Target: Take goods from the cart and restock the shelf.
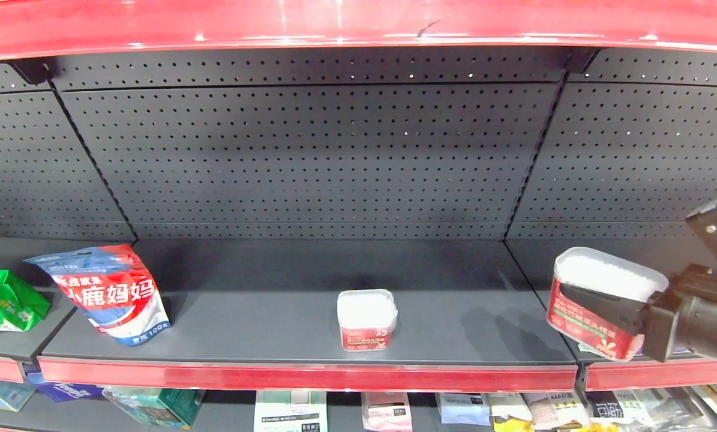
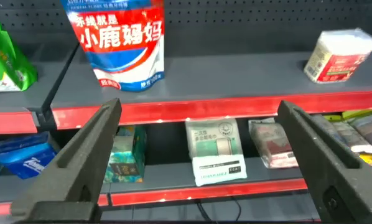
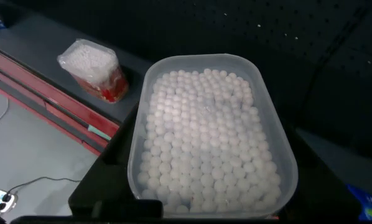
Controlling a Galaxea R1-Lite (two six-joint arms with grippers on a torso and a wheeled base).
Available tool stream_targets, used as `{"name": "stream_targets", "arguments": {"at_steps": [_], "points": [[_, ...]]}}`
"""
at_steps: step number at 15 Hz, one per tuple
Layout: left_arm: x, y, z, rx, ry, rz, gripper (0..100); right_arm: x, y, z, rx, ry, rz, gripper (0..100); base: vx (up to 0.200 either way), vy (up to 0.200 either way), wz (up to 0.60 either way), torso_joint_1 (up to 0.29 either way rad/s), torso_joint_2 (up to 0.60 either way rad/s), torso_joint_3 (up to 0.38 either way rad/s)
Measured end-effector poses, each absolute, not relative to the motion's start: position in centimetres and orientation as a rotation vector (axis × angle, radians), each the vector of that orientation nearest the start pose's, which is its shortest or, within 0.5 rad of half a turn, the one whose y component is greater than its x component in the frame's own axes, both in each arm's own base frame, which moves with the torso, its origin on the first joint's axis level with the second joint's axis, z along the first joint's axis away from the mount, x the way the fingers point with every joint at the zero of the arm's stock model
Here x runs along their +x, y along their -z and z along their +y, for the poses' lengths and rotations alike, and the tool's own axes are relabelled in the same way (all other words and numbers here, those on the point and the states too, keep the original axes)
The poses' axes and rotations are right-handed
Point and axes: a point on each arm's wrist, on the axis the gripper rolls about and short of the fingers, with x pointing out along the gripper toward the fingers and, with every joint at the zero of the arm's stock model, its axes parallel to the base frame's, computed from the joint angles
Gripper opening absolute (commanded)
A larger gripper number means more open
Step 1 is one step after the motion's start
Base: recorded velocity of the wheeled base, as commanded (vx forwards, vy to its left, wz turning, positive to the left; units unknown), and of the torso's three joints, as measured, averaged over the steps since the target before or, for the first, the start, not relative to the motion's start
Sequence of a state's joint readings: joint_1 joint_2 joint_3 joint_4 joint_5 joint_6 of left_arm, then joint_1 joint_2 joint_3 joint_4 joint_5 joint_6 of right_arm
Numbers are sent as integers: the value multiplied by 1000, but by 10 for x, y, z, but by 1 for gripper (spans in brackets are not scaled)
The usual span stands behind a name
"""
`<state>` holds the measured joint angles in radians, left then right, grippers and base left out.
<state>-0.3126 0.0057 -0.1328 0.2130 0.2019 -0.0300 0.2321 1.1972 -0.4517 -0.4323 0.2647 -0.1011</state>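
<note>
Right tool point(image 1: 587, 303) around cotton-swab tub point(image 1: 610, 275)

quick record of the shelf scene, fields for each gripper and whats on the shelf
right gripper: shut on swab box, tilted, at the right bay's front
left gripper: open, empty, facing the shelf front
middle bay: second swab box upright near the front edge; blue and red pouch at the left end
left bay: green packet

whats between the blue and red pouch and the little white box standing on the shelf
Nothing: in the head view the grey shelf board is bare from the pouch to the box.
</note>
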Motion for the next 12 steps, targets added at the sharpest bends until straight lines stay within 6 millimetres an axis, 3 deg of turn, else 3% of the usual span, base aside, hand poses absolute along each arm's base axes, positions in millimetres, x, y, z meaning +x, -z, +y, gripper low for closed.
{"name": "stream_targets", "arguments": {"at_steps": [6, 12], "points": [[-28, -100, 16, 6, -48, 67, 100, 170, -168, 48, -89, -574, 366, 0, 0, 0, 0, 0, 0, 0], [-23, -112, 11, 21, -279, 134, 100, 170, -166, 48, -116, -578, 367, 0, 0, 0, 0, 0, 0, 0]]}}
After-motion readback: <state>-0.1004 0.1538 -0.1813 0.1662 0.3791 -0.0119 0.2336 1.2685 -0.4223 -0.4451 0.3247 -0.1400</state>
